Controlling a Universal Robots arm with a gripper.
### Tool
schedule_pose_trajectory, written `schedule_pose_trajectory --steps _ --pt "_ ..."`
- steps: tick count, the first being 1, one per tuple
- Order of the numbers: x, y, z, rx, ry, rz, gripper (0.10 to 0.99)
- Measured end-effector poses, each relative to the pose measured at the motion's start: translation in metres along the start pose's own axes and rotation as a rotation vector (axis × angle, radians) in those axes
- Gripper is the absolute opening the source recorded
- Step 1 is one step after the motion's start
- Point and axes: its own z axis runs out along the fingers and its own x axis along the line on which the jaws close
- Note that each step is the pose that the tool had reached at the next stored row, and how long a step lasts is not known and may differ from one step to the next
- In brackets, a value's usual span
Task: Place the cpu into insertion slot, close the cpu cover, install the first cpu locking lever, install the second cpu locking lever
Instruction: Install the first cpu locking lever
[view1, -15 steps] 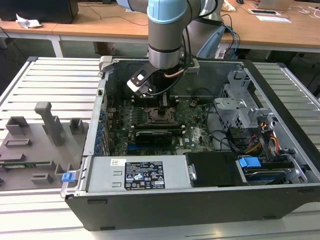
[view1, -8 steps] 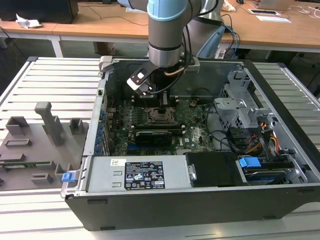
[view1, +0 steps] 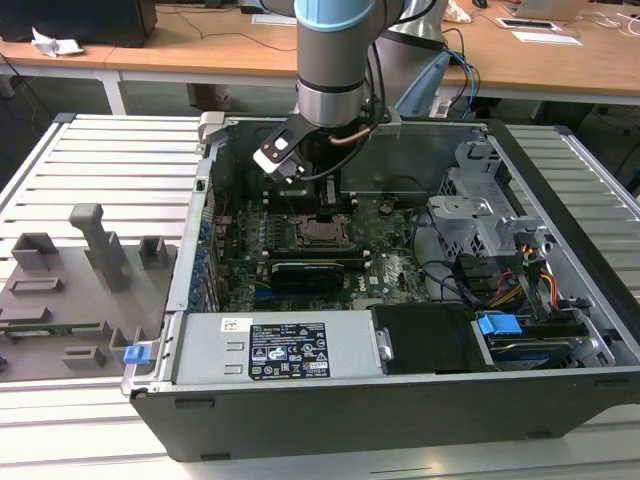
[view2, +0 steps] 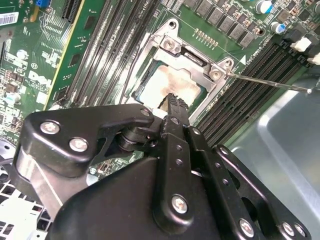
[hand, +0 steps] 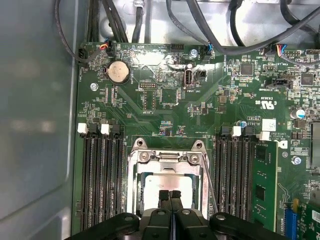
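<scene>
The cpu (hand: 167, 184), a small flat square chip with a pale silver-beige metal face, lies in the insertion slot (view1: 321, 233), the small square socket with a silver rim. The cpu cover (hand: 132, 185), a thin silver metal frame with a cut-out centre, lies down around it, and the chip's face shows through the opening. The black gripper (hand: 170, 194) is directly above one edge of the chip. Its two fingers are pressed together with nothing between them, and whether the fingertips (view2: 176, 101) touch the face I cannot tell. A thin silver wire lever (view2: 265, 81) sticks out from one corner of the cover, away over the long black memory slots (hand: 102, 185). All this sits on the green motherboard (hand: 165, 100), inside the open dark computer case (view1: 400, 415).
</scene>
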Motion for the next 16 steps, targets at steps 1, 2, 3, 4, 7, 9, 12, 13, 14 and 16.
schedule_pose_trajectory --steps 1,2,3,4,7,9,12,13,14,16 --pt "0.0 0.0 -0.0005 0.0 0.0001 0.0 0.106" --pt "0.0 0.0001 -0.0012 0.0 0.0 0.0 0.106" --pt "0.0 0.0001 -0.0019 0.0 0.0 0.0 0.106" --pt "0.0 0.0001 -0.0025 0.0 0.0 0.0 0.106" --pt "0.0001 0.0002 -0.004 0.0 0.0 0.0 0.106" --pt "0.0001 0.0003 -0.0057 0.0 -0.0001 0.001 0.106" --pt "0.0001 0.0003 -0.0075 0.0 0.0 0.001 0.106" --pt "0.0001 0.0004 -0.0079 0.0 -0.0001 0.001 0.106" --pt "0.0002 0.0004 -0.0083 0.0 0.0 0.001 0.106" --pt "0.0001 0.0004 -0.009 0.0 -0.0001 0.001 0.106"
